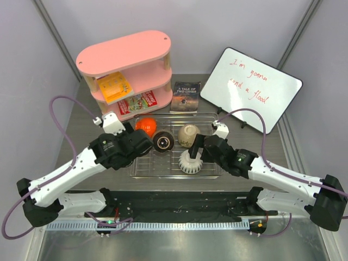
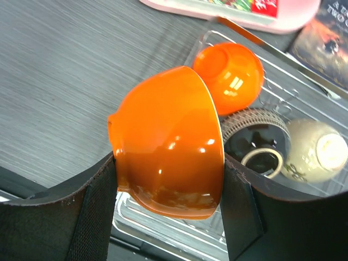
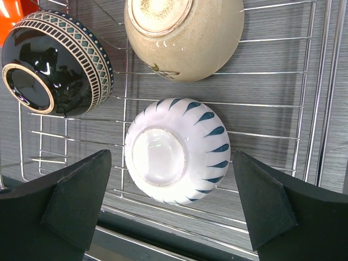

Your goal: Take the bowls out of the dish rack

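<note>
Left gripper point(image 2: 169, 190): clamped on an orange bowl point(image 2: 163, 141), which is tipped on its side above the rack's left end.
Right gripper point(image 3: 171, 201): jaws wide apart, straddling the white bowl point(image 3: 176, 149) from above, no contact.
White bowl: upside down in the rack point(image 1: 147, 166), on its near side.
Dark bowl point(image 1: 163, 142), beige bowl point(image 1: 188, 134): mid-rack, side by side.
Second orange bowl point(image 1: 145, 126): rack's far-left corner.
Rack: mid-bench.
</note>
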